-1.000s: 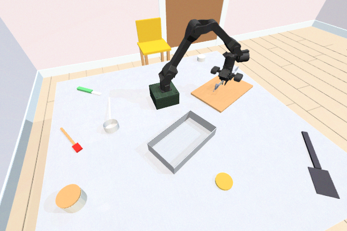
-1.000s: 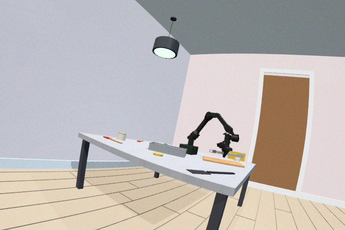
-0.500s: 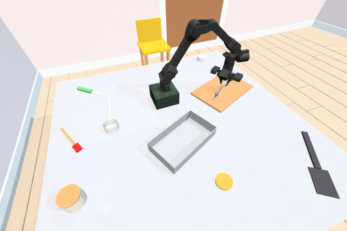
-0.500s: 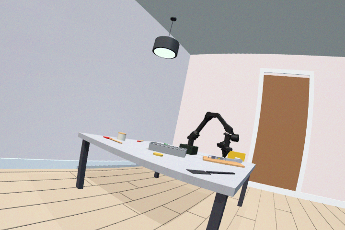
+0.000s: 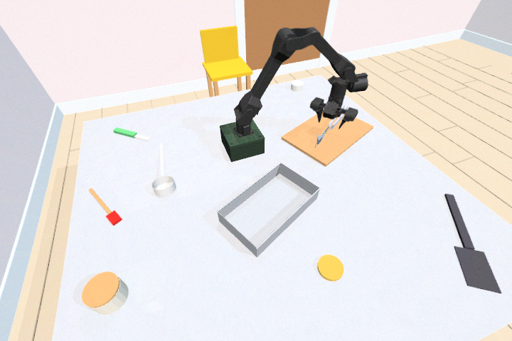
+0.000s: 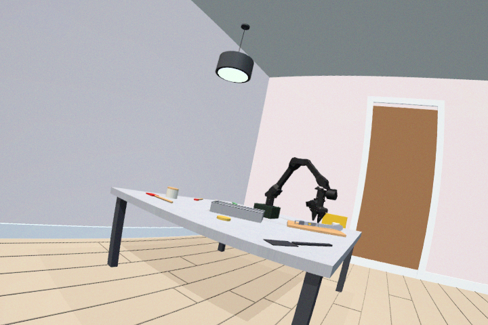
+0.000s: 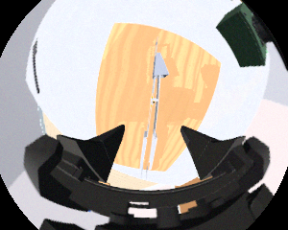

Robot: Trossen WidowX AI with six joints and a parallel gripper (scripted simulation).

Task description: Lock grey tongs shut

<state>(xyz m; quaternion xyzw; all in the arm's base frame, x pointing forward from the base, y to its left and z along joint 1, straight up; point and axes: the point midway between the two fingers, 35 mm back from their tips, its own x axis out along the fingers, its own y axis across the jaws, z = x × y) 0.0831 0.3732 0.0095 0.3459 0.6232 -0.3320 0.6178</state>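
Note:
The grey tongs (image 5: 319, 138) (image 6: 335, 227) (image 7: 159, 68) lie on the wooden board (image 5: 303, 138) (image 6: 314, 229) (image 7: 115, 72). Their two arms are close together, nearly parallel, with a narrow gap. The wider grey end is near the middle of the board's far part in the wrist view, and the other end reaches the board's near edge. Whether the hinge lock is engaged cannot be seen. My gripper (image 5: 330, 124) (image 6: 316, 221) (image 7: 154, 128) is open and points down just above the tongs, one finger on each side, not visibly touching them. The roasting tin (image 5: 237, 233) (image 6: 236, 211) holds nothing.
The arm's dark green base (image 5: 242, 146) (image 7: 240, 35) stands beside the board. A black spatula (image 5: 477, 269) (image 6: 280, 242), a yellow disc (image 5: 330, 267) (image 6: 223, 218) and a small white cylinder (image 5: 296, 86) lie elsewhere on the table. A metal cup with a handle (image 5: 163, 187) is left of the tin.

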